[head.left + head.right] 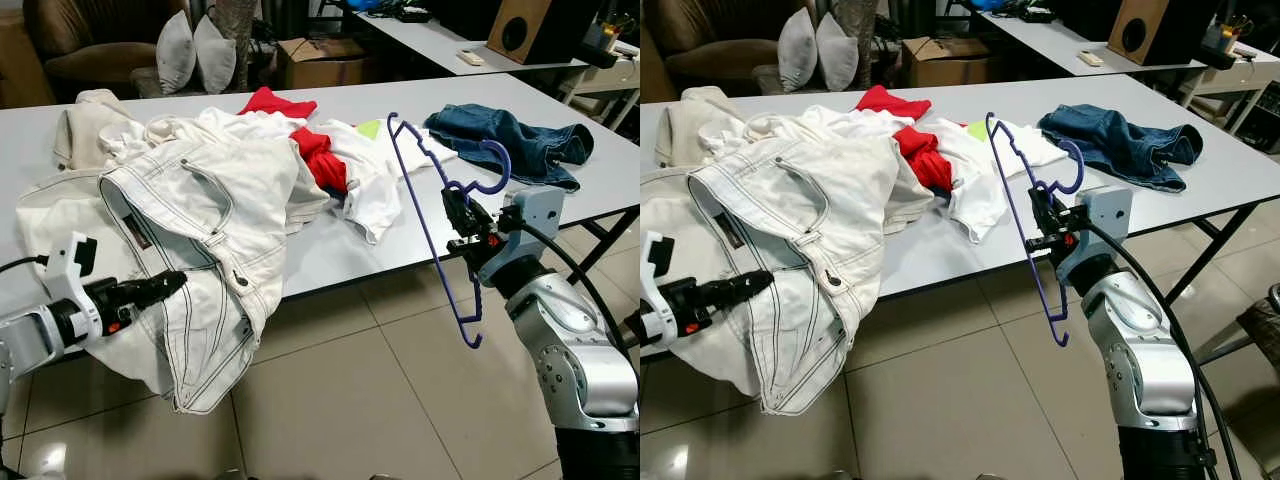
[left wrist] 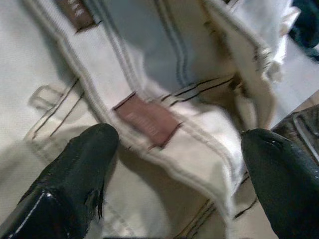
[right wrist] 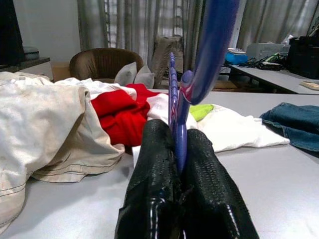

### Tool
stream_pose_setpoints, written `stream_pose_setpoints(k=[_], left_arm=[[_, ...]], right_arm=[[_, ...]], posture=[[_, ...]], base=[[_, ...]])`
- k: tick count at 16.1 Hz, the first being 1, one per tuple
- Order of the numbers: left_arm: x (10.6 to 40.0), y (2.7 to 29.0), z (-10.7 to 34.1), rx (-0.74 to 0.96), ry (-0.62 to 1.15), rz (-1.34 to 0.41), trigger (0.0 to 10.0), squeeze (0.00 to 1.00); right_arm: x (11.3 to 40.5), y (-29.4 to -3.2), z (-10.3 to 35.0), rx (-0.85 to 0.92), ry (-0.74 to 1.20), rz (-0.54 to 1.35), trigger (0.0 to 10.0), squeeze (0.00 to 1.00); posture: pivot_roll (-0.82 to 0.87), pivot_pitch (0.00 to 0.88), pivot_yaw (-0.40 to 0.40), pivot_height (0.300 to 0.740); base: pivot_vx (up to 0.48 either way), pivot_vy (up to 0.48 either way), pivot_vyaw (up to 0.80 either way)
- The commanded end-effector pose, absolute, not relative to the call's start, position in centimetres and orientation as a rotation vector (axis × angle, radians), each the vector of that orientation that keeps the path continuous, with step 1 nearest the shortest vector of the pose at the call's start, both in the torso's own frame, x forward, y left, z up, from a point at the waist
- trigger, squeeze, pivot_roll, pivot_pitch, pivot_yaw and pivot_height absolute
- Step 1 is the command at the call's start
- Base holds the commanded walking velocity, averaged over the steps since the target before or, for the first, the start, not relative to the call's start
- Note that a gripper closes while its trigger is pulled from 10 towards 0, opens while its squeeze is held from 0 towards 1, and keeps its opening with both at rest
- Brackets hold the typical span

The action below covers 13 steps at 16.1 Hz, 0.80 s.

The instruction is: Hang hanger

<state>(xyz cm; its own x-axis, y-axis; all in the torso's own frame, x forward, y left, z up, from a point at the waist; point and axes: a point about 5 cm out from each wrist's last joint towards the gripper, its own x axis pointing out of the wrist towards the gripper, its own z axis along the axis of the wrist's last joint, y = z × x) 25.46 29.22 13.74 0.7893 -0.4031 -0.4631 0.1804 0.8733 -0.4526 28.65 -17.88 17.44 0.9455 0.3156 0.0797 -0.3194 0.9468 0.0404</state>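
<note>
A purple plastic hanger (image 1: 503, 160) hangs tilted off the table's front edge, and my right gripper (image 1: 458, 212) is shut on it just below the hook. In the right wrist view the two black fingers (image 3: 154, 164) pinch the hanger's (image 3: 212, 45) stem. White jeans (image 1: 200, 230) drape over the front left edge of the grey table (image 1: 340, 250). My left gripper (image 1: 172, 285) is at the jeans' waistband, open, with the waistband and its brown label (image 2: 147, 119) lying between the spread fingers (image 2: 75, 169).
A red garment (image 1: 320, 155), a white shirt (image 1: 372, 185) and a blue denim piece (image 1: 510, 140) lie on the table. Behind stand a cardboard box (image 1: 320, 60), grey pillows (image 1: 190, 50) and a second table with a speaker (image 1: 525, 30). Tiled floor lies in front.
</note>
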Motion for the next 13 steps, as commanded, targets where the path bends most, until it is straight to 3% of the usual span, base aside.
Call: stream_pose_setpoints(k=[1, 5, 13], left_arm=[[25.5, 29.5, 13.8, -0.388, 0.590, -0.288, 10.0, 0.00], [25.5, 31.3, 15.0, -0.378, 0.546, -0.231, 10.0, 0.00], [26.1, 28.3, 12.4, -0.382, 0.633, -0.277, 10.0, 0.00]], right_arm=[[28.5, -17.9, 17.8, 0.054, -0.089, 0.322, 10.0, 0.00], [28.5, -18.1, 17.8, 0.054, -0.087, 0.317, 10.0, 0.00], [28.6, -17.6, 17.8, 0.059, -0.092, 0.324, 10.0, 0.00]], posture=[[-0.13, 0.000, -0.026, 0.740], [-0.13, 0.000, -0.026, 0.740], [-0.13, 0.000, -0.024, 0.740]], base=[[0.000, 0.000, 0.00], [0.000, 0.000, 0.00], [0.000, 0.000, 0.00]])
